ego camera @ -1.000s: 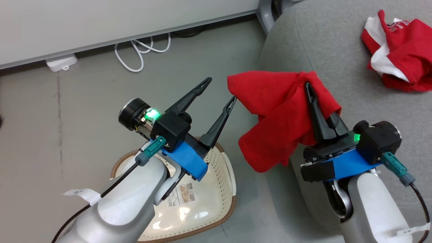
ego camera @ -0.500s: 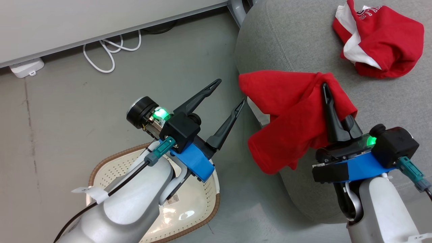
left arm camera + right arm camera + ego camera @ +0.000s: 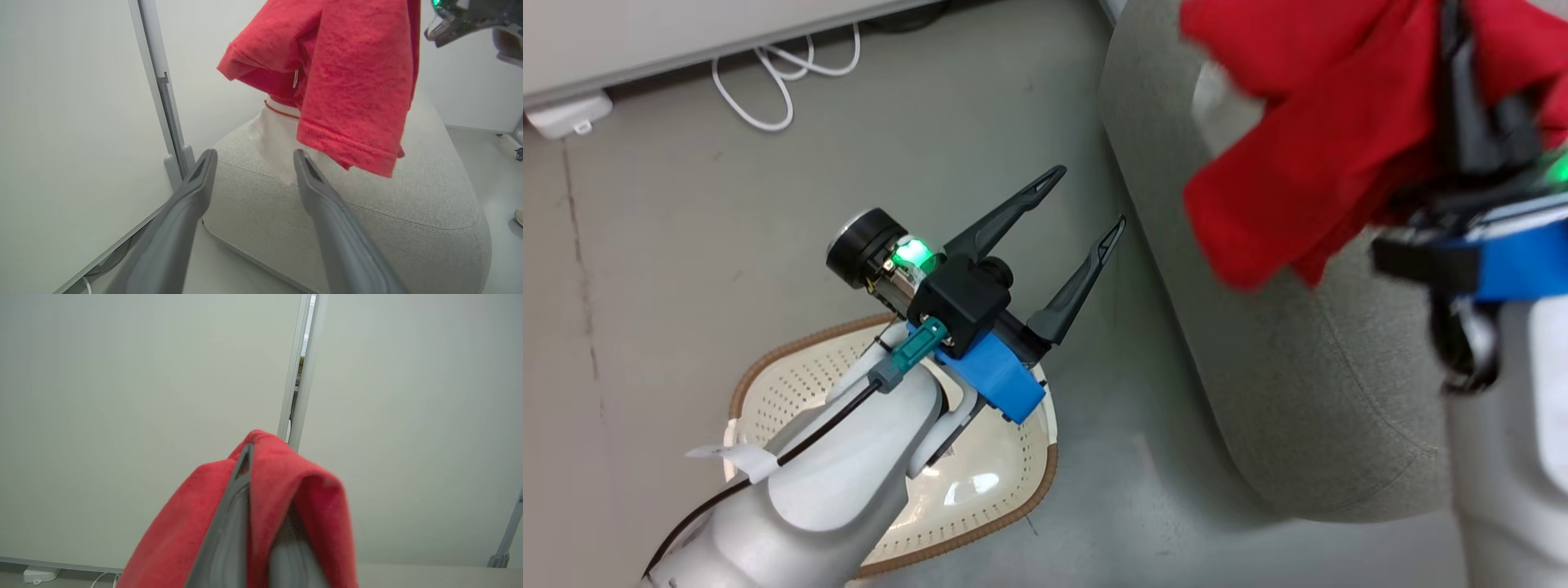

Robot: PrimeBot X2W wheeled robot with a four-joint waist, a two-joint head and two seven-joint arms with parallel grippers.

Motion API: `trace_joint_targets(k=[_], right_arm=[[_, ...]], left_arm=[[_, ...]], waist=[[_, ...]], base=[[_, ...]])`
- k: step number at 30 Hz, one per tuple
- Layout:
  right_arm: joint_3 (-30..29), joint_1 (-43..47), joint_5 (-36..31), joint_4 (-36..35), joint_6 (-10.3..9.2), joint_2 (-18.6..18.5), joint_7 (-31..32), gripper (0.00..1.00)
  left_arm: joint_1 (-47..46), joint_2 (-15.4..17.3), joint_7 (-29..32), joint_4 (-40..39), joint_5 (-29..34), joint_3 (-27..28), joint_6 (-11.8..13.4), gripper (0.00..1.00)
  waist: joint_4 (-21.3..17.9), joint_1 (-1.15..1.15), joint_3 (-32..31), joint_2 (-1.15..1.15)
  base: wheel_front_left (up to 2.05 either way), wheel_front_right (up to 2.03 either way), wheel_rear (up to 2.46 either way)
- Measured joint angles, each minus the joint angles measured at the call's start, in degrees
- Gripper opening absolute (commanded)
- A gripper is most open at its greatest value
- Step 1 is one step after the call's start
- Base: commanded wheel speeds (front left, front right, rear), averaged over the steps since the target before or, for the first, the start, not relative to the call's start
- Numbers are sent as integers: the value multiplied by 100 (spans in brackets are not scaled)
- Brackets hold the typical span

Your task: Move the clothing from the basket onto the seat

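The right claw [image 3: 1454, 73] has swung up and further right in the last second, and the picture blurs around it. It is pinched shut on the plain red shirt [image 3: 1307, 139], which drapes over both fingers and hangs free below them. A moment ago the shirt hung low over the seat's near left corner. Now, from the left wrist view, its hem hangs clear above the grey seat [image 3: 1298, 392], with open air under it. I'd say the carry is nearly over and what remains is to lower the shirt and let go. The other garment, the one with white trim [image 3: 273, 143], already lies on the cushion further back, partly hidden behind the hanging shirt. The left claw [image 3: 1086, 196] has not changed; it stays spread wide, holding nothing, above the far right side of the basket [image 3: 980, 482]. The basket sits on the floor [image 3: 686, 212] to the left of the seat. I see no cloth in it, though the left forearm covers much of its middle. There is plenty of bare cushion to the right and near side for a drop. The rounded left edge is the one to mind, since a shirt let go there could slide off towards the basket. A white cable [image 3: 768, 90] loops by the far wall, well apart from both arms.
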Motion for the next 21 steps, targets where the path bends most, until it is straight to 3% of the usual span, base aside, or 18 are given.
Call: trace_joint_targets(k=[12,21], right_arm=[[-1196,-2285,-114,-115,1,-1081,-1,0],[-2065,-2762,-81,561,1,-2132,0,0]], left_arm=[[-503,172,22,-240,189,-8,-14,100],[-666,330,64,-379,301,-34,-7,100]], waist=[[288,0,1087,0],[386,1,1853,0]], base=[[0,0,0],[0,0,0]])
